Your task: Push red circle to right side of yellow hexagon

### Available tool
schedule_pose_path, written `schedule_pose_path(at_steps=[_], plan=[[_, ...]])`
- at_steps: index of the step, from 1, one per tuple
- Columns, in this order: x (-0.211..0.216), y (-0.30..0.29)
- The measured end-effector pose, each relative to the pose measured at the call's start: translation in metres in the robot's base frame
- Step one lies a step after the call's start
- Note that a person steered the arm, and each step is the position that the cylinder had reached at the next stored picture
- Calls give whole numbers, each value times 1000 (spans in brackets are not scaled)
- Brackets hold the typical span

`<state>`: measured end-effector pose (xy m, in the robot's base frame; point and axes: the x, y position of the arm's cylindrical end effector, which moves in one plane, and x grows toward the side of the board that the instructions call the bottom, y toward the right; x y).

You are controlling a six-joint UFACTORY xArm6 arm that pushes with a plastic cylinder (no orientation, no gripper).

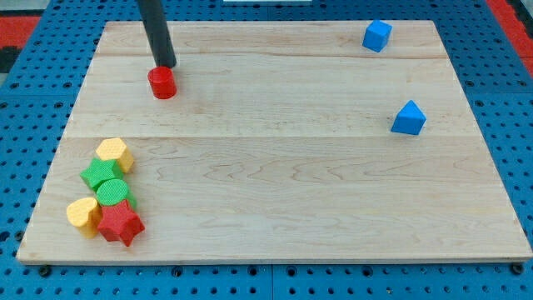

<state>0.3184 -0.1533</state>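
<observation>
Touching my tip [166, 65] to the top edge of the red circle [163, 82], upper left of the surface [275, 175]. Sitting well below, lower left, the yellow hexagon [113, 154], heading a block cluster. Carrying no hand, just a rod holding nothing.

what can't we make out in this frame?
- My tip: the camera view cannot settle whether it touches the red circle just below it.
- Rod's upper part: cut off by the view's top edge.
- Green circle: lower side hidden behind the red star.
- Yellow heart: its right side sits behind the red star.
</observation>
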Motion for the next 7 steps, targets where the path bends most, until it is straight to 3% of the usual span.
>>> schedule_pose_path(at_steps=[1,3,4,5,6,7], plan=[[27,-46],[17,-35],[64,-23],[78,-23],[53,-14],[95,5]])
